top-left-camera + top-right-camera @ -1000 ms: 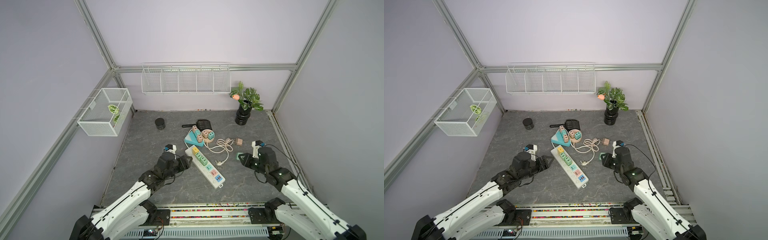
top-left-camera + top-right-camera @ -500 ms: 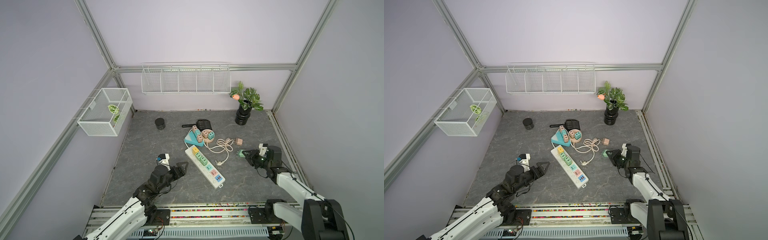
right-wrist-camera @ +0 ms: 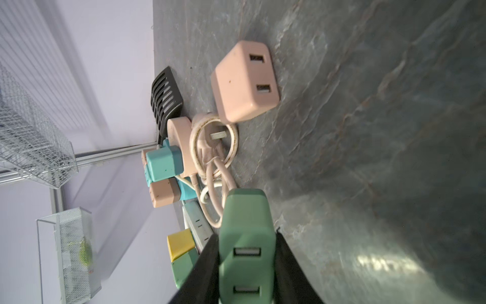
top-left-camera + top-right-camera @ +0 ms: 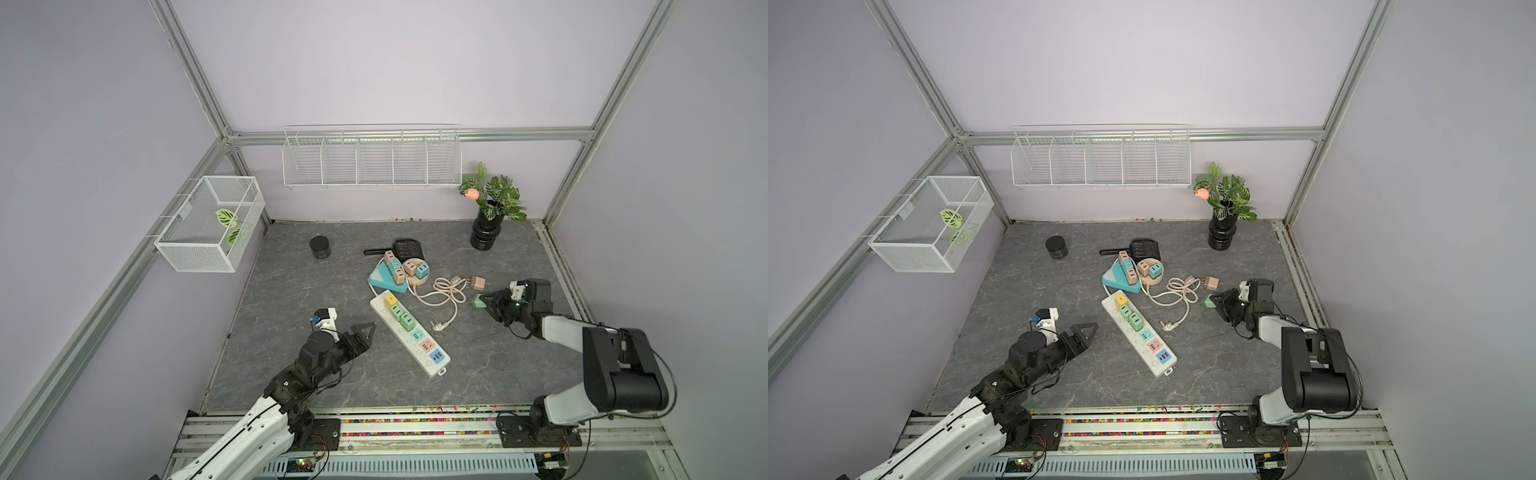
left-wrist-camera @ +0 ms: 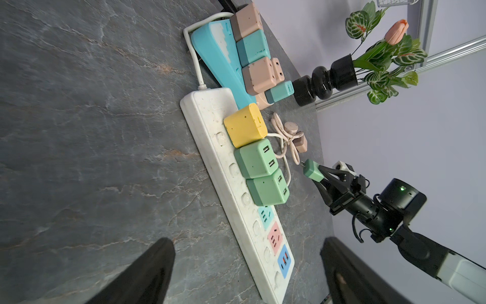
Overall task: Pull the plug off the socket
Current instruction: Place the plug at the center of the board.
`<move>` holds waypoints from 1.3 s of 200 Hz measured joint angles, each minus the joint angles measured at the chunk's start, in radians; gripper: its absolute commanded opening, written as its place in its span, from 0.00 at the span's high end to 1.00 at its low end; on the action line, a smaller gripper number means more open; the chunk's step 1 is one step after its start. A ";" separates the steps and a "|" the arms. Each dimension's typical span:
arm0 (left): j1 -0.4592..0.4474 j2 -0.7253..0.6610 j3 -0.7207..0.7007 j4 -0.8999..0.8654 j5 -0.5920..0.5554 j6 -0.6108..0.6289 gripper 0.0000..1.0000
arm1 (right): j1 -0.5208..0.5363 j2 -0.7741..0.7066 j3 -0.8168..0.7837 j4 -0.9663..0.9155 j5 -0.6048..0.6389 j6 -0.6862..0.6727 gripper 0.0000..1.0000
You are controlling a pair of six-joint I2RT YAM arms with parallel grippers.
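The socket is a long white power strip (image 4: pixel 419 351) lying aslant mid-table, with a yellow plug (image 4: pixel 390 298) and two green plugs (image 4: pixel 402 316) seated in its far end. My right gripper (image 4: pixel 484 301) is shut on another green plug (image 3: pixel 247 237), held free of the strip to its right, low over the table, prongs (image 5: pixel 303 165) bare. Black fingers (image 3: pixel 286 263) press both its sides. My left gripper (image 4: pixel 365 332) stands open just left of the strip's near half, nothing between its fingers (image 5: pixel 147 271).
Behind the strip lie a teal triangular socket block (image 4: pixel 384 280) and a round beige one (image 4: pixel 411 276), both with plugs. A coiled cord (image 4: pixel 449 291) and a loose pink plug (image 4: pixel 478 283) lie near my right gripper. A black jar (image 4: pixel 320 248), black scoop (image 4: pixel 407 248) and vase (image 4: pixel 484 235) stand farther back.
My left gripper drew back from the strip toward the front and opened wider. The right arm folded down toward the table, keeping the green plug in its fingers.
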 measured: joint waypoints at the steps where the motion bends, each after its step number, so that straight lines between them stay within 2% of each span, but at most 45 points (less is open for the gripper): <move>1: 0.000 0.000 0.000 0.000 0.000 0.000 0.08 | 0.000 0.007 0.004 0.000 0.000 0.000 0.65; 15: 0.000 -0.011 0.000 -0.005 0.000 -0.005 0.08 | -0.002 0.055 0.036 -0.011 0.002 -0.003 0.59; 37: 0.000 -0.028 0.000 -0.010 0.000 -0.007 0.08 | -0.003 0.085 0.089 -0.087 0.016 -0.043 0.42; 49: 0.000 -0.040 0.000 -0.016 0.000 -0.007 0.08 | -0.004 0.071 0.119 -0.162 0.047 -0.081 0.37; 71: 0.000 -0.059 0.000 -0.024 0.000 -0.007 0.08 | -0.009 -0.010 0.151 -0.303 0.111 -0.169 0.37; 100: 0.000 -0.066 -0.002 -0.020 0.000 -0.011 0.09 | -0.015 -0.209 0.145 -0.443 0.178 -0.278 0.39; 121: 0.000 -0.048 -0.012 0.008 0.000 -0.012 0.09 | -0.014 -0.367 0.086 -0.428 0.150 -0.314 0.39; 141: 0.000 0.007 -0.018 0.050 0.004 -0.014 0.09 | 0.010 -0.473 -0.032 -0.296 0.067 -0.286 0.40; 162: 0.000 0.089 -0.018 0.095 0.014 -0.014 0.10 | 0.121 -0.491 -0.123 -0.196 0.023 -0.243 0.40; 187: 0.000 0.163 -0.018 0.121 0.030 -0.016 0.10 | 0.347 -0.487 -0.103 -0.198 0.068 -0.268 0.40; 205: 0.000 0.183 -0.017 0.123 0.036 -0.022 0.10 | 0.525 -0.445 -0.003 -0.269 0.157 -0.346 0.40; 225: 0.000 0.176 -0.017 0.117 0.037 -0.029 0.10 | 0.673 -0.345 0.150 -0.370 0.270 -0.450 0.40; 260: 0.000 0.107 -0.017 0.081 0.028 -0.033 0.10 | 0.827 -0.087 0.450 -0.606 0.443 -0.633 0.39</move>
